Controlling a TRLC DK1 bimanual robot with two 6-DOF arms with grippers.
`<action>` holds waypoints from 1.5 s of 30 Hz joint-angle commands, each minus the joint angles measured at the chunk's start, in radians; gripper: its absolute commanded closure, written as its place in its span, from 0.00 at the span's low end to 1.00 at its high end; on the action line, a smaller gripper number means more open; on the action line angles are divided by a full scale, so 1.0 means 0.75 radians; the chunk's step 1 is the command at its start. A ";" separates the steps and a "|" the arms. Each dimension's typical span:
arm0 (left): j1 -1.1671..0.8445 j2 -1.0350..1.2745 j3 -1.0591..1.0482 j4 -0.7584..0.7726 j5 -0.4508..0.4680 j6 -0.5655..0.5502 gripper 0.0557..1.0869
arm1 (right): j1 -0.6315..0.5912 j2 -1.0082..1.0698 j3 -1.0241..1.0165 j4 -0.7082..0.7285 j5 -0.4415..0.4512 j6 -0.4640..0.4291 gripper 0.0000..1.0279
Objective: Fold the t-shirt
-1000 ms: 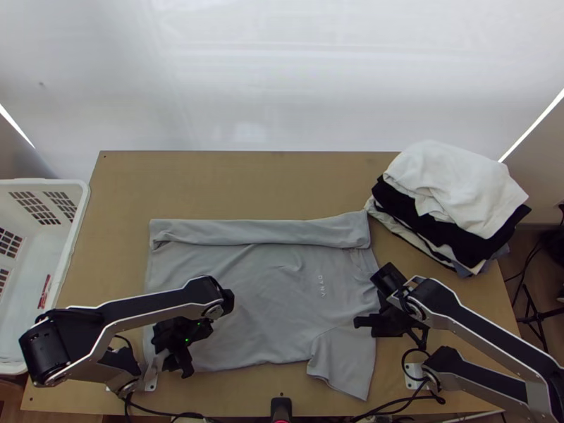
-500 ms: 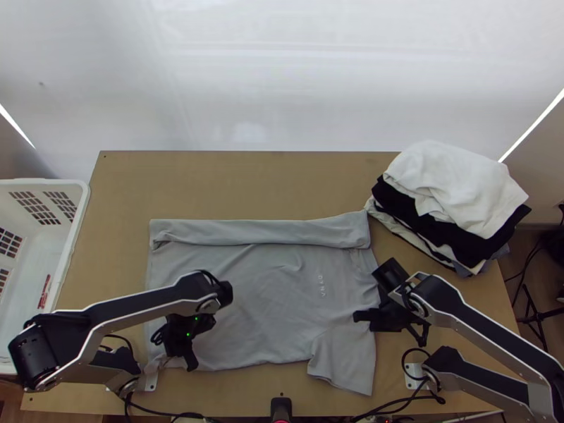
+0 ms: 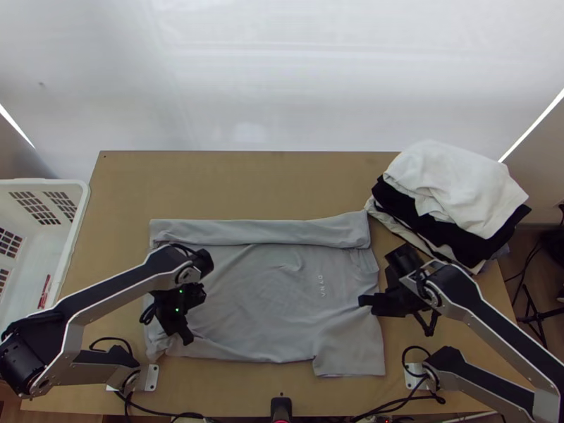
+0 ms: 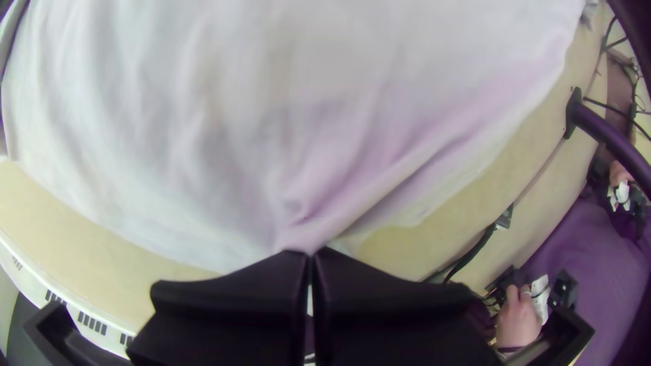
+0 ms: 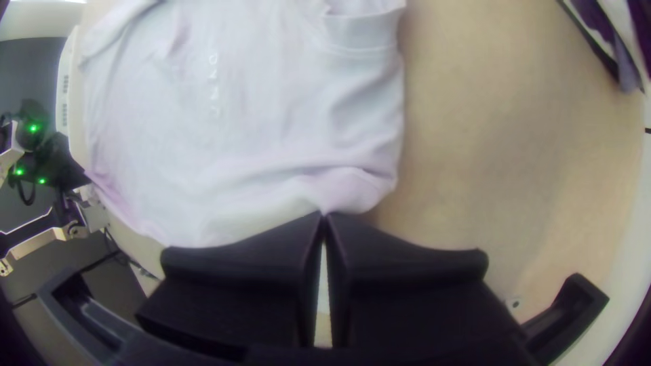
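Note:
The grey t-shirt (image 3: 261,296) lies spread with its far side folded over in a long strip; one sleeve points toward the near edge. My left gripper (image 3: 185,337) is over the shirt's near left corner, and in the left wrist view the left gripper (image 4: 310,252) is shut on a pinch of the shirt (image 4: 305,230), creases running from it. At the shirt's right side, near the shoulder, stands my right gripper (image 3: 365,303). The right wrist view has the right gripper (image 5: 324,215) shut on the cloth of the shirt (image 5: 342,190).
A stack of folded white and black clothes (image 3: 451,190) sits at the table's right side. A white basket (image 3: 74,233) stands left of the table (image 3: 247,183). In the left wrist view a person's hand (image 4: 519,318) shows beyond the near edge.
Both grippers have moved up the picture, away from the near edge. The shirt's near edge and sleeve have shifted the same way, while the far strip has stayed put.

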 commanded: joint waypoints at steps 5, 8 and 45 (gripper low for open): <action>0.209 -0.029 0.046 0.005 -0.018 0.131 0.96 | -0.104 -0.004 0.067 -0.024 0.002 -0.055 0.97; 0.258 -0.029 0.085 0.003 -0.018 0.168 0.96 | -0.116 0.015 0.100 -0.024 0.002 -0.061 0.97; 0.636 0.314 0.776 0.101 0.029 0.174 0.96 | -0.263 0.360 0.499 0.140 0.014 -0.027 0.97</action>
